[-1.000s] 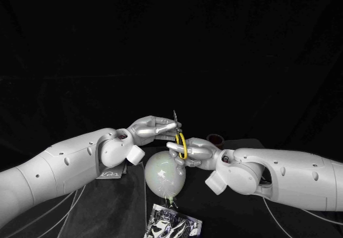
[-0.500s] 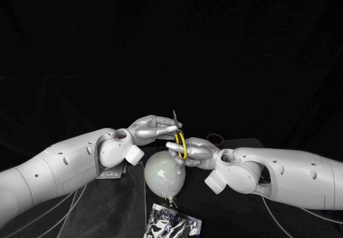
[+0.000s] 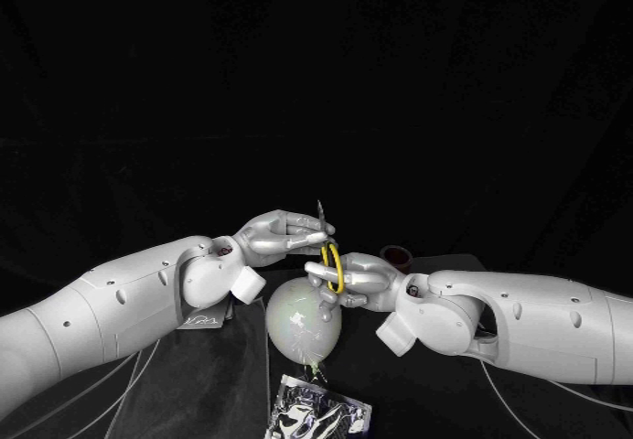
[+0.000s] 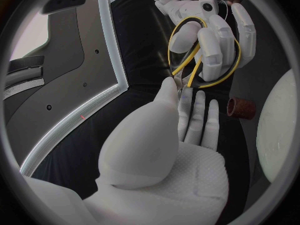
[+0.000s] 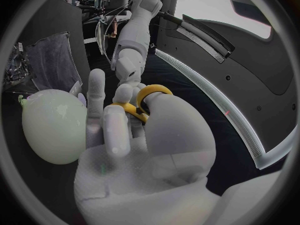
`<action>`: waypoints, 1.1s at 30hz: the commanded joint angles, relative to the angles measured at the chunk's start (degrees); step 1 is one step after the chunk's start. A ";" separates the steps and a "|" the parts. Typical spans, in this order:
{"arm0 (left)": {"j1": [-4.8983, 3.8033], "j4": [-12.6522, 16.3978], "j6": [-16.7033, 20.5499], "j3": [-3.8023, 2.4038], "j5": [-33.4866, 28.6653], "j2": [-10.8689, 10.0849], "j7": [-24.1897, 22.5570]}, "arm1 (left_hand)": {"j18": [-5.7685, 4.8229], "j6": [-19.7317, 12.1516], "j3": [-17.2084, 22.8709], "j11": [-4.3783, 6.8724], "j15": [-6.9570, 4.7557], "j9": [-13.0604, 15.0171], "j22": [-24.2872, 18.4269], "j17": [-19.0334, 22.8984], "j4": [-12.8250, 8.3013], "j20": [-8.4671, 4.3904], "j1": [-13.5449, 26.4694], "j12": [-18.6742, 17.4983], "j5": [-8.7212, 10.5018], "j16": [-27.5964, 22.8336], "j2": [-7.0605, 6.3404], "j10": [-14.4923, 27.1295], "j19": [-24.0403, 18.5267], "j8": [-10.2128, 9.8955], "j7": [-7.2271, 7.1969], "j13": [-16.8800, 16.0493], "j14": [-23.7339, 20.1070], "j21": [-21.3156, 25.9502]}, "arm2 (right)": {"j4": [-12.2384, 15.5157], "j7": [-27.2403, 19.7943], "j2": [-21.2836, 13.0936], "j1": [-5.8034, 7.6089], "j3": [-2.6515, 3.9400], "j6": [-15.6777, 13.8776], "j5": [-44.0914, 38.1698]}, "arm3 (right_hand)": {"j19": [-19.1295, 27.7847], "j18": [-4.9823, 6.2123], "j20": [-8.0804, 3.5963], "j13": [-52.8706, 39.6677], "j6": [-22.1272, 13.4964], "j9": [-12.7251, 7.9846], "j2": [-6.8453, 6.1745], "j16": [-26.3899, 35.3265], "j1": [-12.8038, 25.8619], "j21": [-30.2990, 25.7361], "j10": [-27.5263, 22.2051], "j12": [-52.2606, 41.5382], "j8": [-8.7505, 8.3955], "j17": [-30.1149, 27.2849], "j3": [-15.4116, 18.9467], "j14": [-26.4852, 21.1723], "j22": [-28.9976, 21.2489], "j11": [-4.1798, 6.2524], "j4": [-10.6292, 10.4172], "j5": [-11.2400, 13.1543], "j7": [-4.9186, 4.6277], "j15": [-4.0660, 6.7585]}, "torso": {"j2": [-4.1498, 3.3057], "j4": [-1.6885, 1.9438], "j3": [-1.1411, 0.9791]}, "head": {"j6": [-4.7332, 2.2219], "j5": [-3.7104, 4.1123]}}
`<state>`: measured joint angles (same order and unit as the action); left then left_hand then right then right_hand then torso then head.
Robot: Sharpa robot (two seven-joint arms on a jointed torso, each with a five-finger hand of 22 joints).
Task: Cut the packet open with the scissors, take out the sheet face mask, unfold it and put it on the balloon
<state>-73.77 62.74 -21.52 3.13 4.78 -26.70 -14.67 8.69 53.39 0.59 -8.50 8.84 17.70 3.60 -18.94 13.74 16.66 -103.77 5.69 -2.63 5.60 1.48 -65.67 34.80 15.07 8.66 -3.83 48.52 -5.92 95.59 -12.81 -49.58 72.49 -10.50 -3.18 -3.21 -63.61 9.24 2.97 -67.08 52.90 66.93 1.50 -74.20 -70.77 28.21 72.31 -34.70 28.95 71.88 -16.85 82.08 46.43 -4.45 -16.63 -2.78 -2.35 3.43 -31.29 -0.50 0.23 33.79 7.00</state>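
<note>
Barely moved: right hand [image 3: 349, 274] nudges left, fingers thru yellow loops of scissors [image 3: 335, 263]; left hand [image 3: 280, 236] pinches blade. Regrasp step; next, left must release and fetch packet [image 3: 316, 416] below balloon [image 3: 301, 320].

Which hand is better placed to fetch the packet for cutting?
Left, probably. The right hand has fingers through the yellow loops of the scissors, so it should work them; the left hand only pinches the blade end and could let go. The packet lies on the robot's side of the balloon.
</note>
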 commanded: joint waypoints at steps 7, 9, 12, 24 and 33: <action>-0.07 0.56 5.35 -0.12 4.25 0.23 -4.75 | 1.77 6.56 4.61 2.73 -2.44 1.37 1.02 -1.12 -1.41 -0.03 -2.65 2.01 -0.15 2.91 -0.74 -6.61 6.79 2.79 -0.82 -0.72 6.74 -2.27 | -0.23 -0.40 -0.04 0.06 0.02 -1.92 2.62 | 7.60 0.16 4.19 32.11 -4.64 -12.13 -0.52 33.75 -10.04 -9.99 -7.43 17.55 -15.88 -26.64 -4.08 -19.20 -7.39 -0.35 2.26 0.00 -6.30 -4.90 | 0.02 -0.02 -0.01 | 0.15 0.09; -0.08 0.71 7.08 -0.12 5.49 0.25 -5.28 | 1.63 7.17 6.84 2.90 -2.67 1.49 1.10 -1.01 -1.10 -0.05 -2.20 1.86 -0.09 2.76 -1.86 -7.26 7.69 2.74 -0.99 -0.58 7.61 -2.75 | -0.32 -0.57 0.00 0.09 0.02 -2.92 2.77 | 6.48 0.55 4.94 37.52 -4.56 -15.47 -2.38 36.12 -11.34 -10.56 -9.58 23.52 -18.79 -28.51 -6.04 -17.07 -8.48 -1.45 3.10 -0.13 -7.61 -5.53 | 0.02 -0.03 -0.01 | 0.15 0.11; -0.08 0.95 9.36 -0.12 6.78 0.30 -5.97 | 1.60 7.61 8.51 3.00 -2.84 1.60 1.15 -0.96 -0.80 -0.07 -1.89 1.76 -0.14 2.68 -2.67 -7.73 8.31 2.74 -1.19 -0.49 8.22 -3.09 | -0.44 -0.68 0.10 0.12 0.02 -4.10 2.77 | 4.92 0.99 5.26 42.54 -4.82 -18.95 -4.34 37.89 -12.57 -10.35 -10.31 28.02 -21.68 -29.94 -8.19 -14.48 -8.98 -1.97 4.89 0.00 -8.01 -5.63 | 0.01 -0.05 0.00 | 0.14 0.12; -0.08 1.86 19.21 -0.12 10.98 0.58 -8.70 | 1.59 8.30 14.29 3.19 -3.10 2.11 1.17 -0.90 -0.24 -0.16 -0.02 1.28 -0.12 2.17 -5.01 -8.74 9.36 2.68 -1.52 -0.30 9.41 -3.75 | -0.37 -1.22 0.59 0.30 0.02 -12.11 3.37 | 5.53 0.95 5.37 52.06 -1.49 -25.99 -9.80 44.78 -10.88 -11.81 -4.73 29.84 -24.08 -33.04 -10.67 -13.86 -11.06 -1.58 7.96 -0.32 -7.41 -5.45 | 0.05 -0.04 0.01 | 0.06 0.33; -0.08 2.03 23.14 -0.12 11.99 0.91 -9.59 | 1.42 8.30 18.87 3.29 -3.20 2.91 1.07 -1.07 -0.98 -0.15 2.40 0.88 -0.12 1.73 -6.73 -9.21 9.62 2.82 -1.42 -0.28 9.88 -4.00 | 0.76 -0.72 1.05 0.36 0.02 -18.66 3.20 | 9.94 0.56 5.50 51.37 7.92 -26.51 -9.09 49.22 -13.63 -12.05 5.09 26.14 -20.25 -34.67 -11.83 -15.97 -9.97 0.87 14.60 -0.14 -5.64 -5.24 | 0.00 0.03 -0.01 | -0.22 0.55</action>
<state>-73.83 65.01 -3.36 3.05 15.49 -25.86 -22.80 9.93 57.91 13.41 -7.15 5.64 17.64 4.70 -19.90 18.50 16.50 -101.74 6.83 -2.35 7.53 -5.44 -72.73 44.15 15.08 9.06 -4.12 58.07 -9.70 95.74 -12.64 -48.72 72.74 -10.59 -18.81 0.18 -53.72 10.05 8.48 -15.86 60.69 40.43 -7.91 -24.98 -83.94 15.85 67.53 -8.67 8.65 37.24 -28.46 68.45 36.44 -8.04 -2.09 -2.96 -8.10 -4.69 -31.27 -0.50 0.22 33.66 7.53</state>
